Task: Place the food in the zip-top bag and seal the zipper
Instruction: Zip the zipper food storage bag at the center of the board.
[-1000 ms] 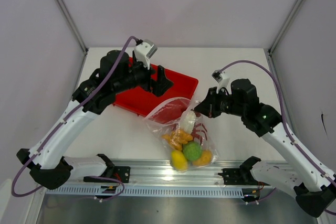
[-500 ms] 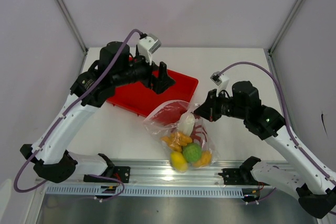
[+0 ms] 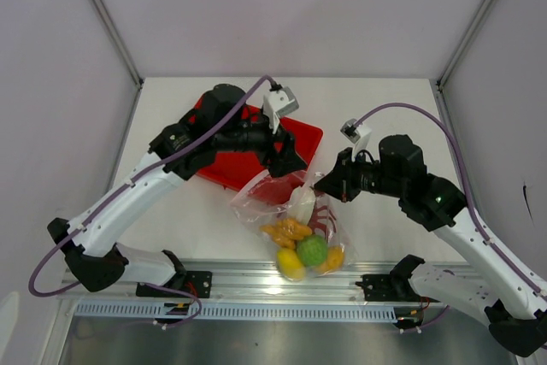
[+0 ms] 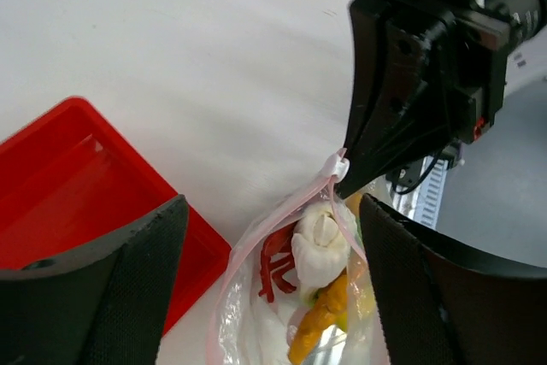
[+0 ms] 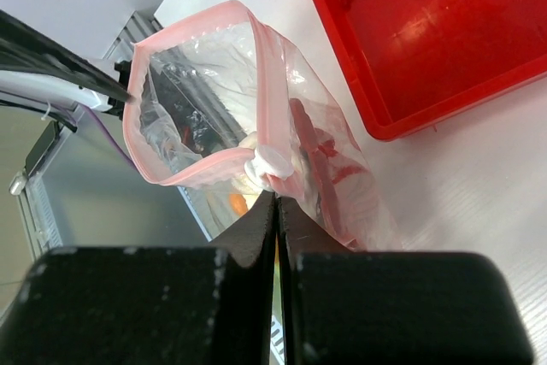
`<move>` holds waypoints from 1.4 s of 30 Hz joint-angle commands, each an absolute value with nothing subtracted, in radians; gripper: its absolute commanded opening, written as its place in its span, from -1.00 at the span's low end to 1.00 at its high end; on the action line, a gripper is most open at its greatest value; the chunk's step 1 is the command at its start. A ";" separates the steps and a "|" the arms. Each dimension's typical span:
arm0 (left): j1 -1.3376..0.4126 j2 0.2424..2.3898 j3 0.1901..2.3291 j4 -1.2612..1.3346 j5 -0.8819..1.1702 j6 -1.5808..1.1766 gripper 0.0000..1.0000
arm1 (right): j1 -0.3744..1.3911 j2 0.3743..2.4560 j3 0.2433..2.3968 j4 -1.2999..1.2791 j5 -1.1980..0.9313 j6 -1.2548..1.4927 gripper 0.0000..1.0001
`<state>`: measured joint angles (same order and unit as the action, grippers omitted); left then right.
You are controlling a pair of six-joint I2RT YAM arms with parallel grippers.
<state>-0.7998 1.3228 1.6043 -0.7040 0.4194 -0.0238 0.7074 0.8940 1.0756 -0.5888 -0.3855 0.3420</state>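
Note:
The clear zip-top bag (image 3: 295, 224) lies between the arms, and its pinkish-red zipper (image 5: 214, 19) gapes open. Inside is the food: a white leek end (image 4: 320, 237), red chillies (image 4: 273, 267), an orange ruffled piece (image 3: 288, 231), a green fruit (image 3: 313, 250) and yellow fruits (image 3: 291, 264). My right gripper (image 5: 276, 198) is shut on the bag's mouth corner, just under the white slider (image 5: 272, 162), and holds that corner up. My left gripper (image 4: 272, 207) hovers open over the mouth, one finger (image 4: 120, 279) on each side, holding nothing.
The red tray (image 3: 220, 164) sits behind and left of the bag, partly under the left arm, and what shows of it is bare (image 5: 444, 32). An aluminium rail (image 3: 256, 284) runs along the near table edge, just past the bag's bottom.
The left arm has swung right, from over the red tray to above the bag's mouth. Its jaws have narrowed slightly. The right gripper has kept its hold, almost still.

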 commanded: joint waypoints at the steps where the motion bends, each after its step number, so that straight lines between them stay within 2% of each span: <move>1: -0.838 1.293 1.544 -0.566 0.486 0.058 0.61 | 0.713 0.879 1.115 -0.548 -0.422 0.336 -1.00; 2: -0.841 1.286 1.533 -0.546 0.497 0.058 0.49 | 0.713 0.876 1.115 -0.542 -0.426 0.337 -1.00; 3: -0.841 1.266 1.501 -0.498 0.517 0.055 0.19 | 0.715 0.870 1.117 -0.541 -0.428 0.342 -1.00; 9: -0.844 1.288 1.477 -0.475 0.584 0.052 0.00 | 0.713 0.870 1.117 -0.545 -0.442 0.356 -1.00; 16: -0.861 1.282 1.427 -0.428 0.623 0.045 0.07 | 0.713 0.867 1.108 -0.537 -0.448 0.367 -1.00; 36: -0.887 1.331 1.396 -0.391 0.669 0.023 0.01 | 0.715 0.879 1.100 -0.500 -0.469 0.393 -1.00; 42: -0.891 1.341 1.390 -0.393 0.667 0.026 -0.15 | 0.713 0.874 1.101 -0.502 -0.472 0.394 -1.00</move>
